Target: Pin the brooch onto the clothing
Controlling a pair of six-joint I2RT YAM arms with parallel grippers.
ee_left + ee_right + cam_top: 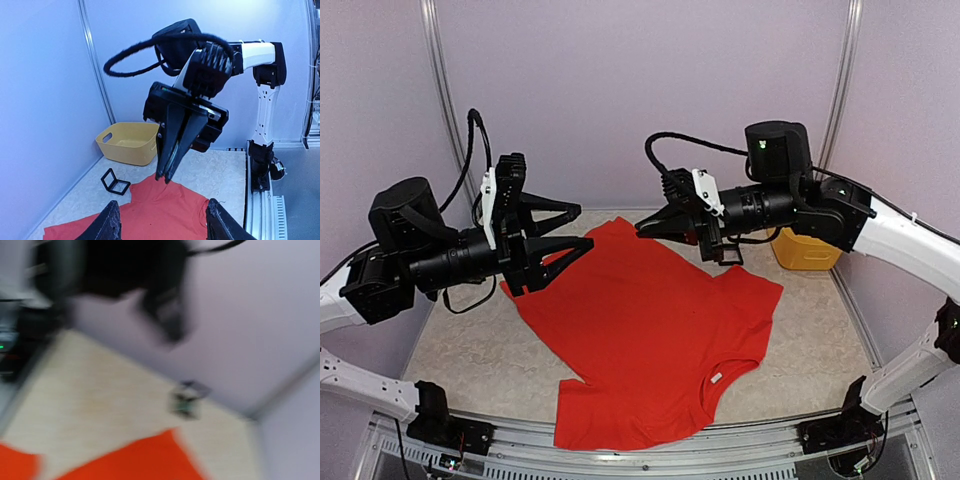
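The red T-shirt [640, 340] lies spread on the table, neckline toward the near right, with a small white label [717, 378]. It also shows in the left wrist view [165, 210] and in the blurred right wrist view [140, 460]. My left gripper [584, 227] hangs open and empty above the shirt's far left part, and its fingers [109, 225] frame the left wrist view. My right gripper [642, 229] hovers above the shirt's far edge, jaws close together [165, 179]. I cannot make out the brooch. The right wrist view does not show its own fingers.
A yellow bin [805, 250] stands at the back right, also in the left wrist view [127, 142]. A small black hinged frame [115, 182] lies on the table beside it. A small blurred dark and green thing [185, 400] sits by the left side wall. Side walls enclose the table.
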